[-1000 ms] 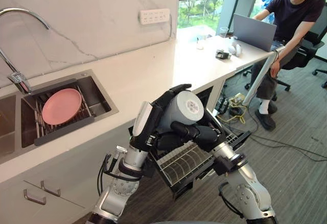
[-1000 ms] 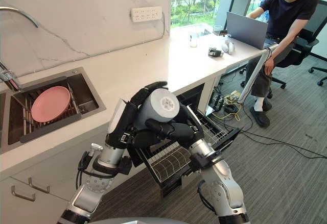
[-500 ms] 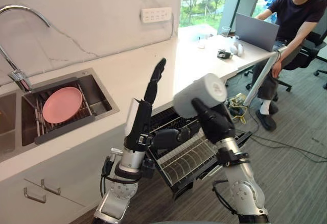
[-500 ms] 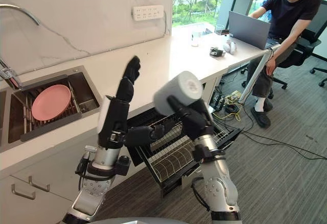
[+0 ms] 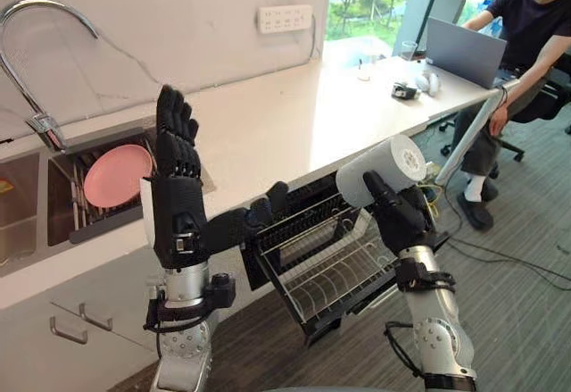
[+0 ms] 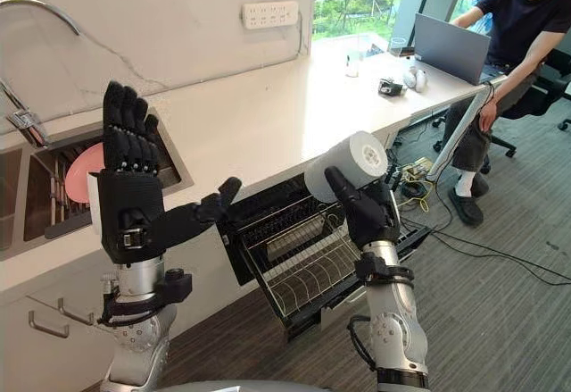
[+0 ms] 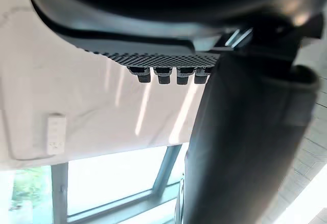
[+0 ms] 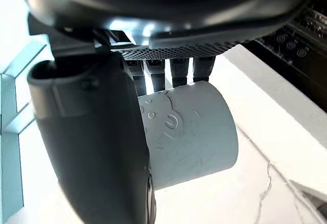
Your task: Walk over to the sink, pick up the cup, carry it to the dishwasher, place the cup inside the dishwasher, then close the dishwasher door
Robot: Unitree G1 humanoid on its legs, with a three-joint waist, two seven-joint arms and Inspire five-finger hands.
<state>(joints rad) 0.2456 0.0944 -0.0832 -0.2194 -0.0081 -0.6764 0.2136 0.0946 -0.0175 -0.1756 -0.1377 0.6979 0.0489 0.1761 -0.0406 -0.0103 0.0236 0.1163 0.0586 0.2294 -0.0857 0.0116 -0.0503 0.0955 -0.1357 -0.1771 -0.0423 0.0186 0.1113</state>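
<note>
We look down on a long white counter [image 5: 294, 115]. Under its front edge the dishwasher [image 5: 287, 222] stands open, its wire rack [image 5: 332, 271] pulled out. A sink [image 5: 107, 229] is set into the counter on our left. At the counter's far end a person [image 5: 526, 17] sits by a laptop [image 5: 459, 48].

Our left hand [image 5: 177, 204] is raised upright in front of the sink. Its fingers are straight, its thumb is spread and it holds nothing.

Our right hand [image 5: 401, 218] has its fingers and thumb wrapped round the cup [image 5: 384, 170]. The cup is white, lies on its side and is held in the air above the rack. A pink plate [image 5: 116, 175] lies in the sink.
</note>
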